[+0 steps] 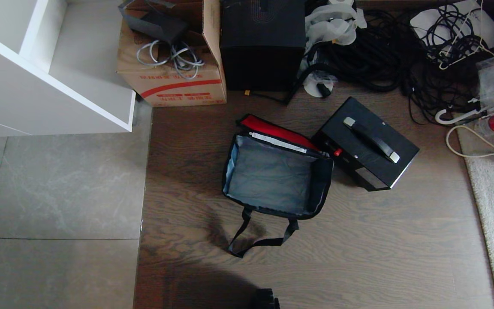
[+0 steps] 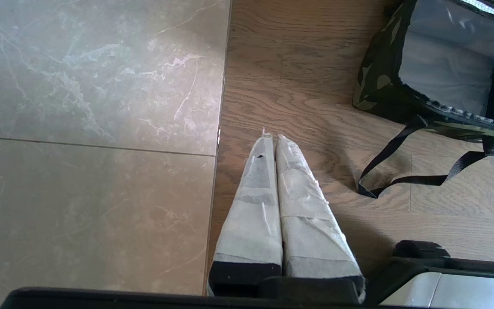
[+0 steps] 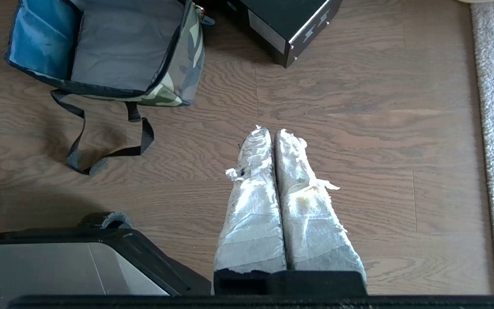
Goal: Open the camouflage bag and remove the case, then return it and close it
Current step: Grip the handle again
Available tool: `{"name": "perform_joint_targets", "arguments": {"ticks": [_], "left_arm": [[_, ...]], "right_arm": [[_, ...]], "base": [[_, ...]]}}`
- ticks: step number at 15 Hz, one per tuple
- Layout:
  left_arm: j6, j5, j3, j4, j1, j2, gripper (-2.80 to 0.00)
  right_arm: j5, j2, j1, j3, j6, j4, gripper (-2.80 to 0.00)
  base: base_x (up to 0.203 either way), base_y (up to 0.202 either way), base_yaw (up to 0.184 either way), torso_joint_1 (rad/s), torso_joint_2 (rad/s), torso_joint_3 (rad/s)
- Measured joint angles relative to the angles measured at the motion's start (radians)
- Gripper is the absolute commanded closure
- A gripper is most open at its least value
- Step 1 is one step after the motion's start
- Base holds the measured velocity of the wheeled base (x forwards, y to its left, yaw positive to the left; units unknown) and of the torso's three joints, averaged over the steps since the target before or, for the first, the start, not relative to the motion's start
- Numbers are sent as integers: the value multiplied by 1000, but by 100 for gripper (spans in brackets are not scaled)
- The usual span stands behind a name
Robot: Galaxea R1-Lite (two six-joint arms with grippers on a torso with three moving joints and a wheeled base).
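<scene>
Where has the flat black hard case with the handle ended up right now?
In the head view the flat black hard case lies on the wooden floor, out of and just right of the open camouflage soft bag, in front of the tangled black cables.

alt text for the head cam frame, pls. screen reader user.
Looking down at a wooden floor: the camouflage bag sits open and empty, grey lining showing, red lid flipped back, black strap trailing on the boards. The black case with its carry handle stands just right of it. A cardboard box, a taller black box and tangled cables lie beyond; neither arm shows.
</scene>
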Motion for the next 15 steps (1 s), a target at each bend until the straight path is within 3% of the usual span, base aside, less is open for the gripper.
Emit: {"name": "perform_joint_targets", "arguments": {"ticks": [15], "left_arm": [[0,0,0,0,0,0,0]], "right_arm": [[0,0,0,0,0,0,0]], "base": [[0,0,0,0,0,0]]}}
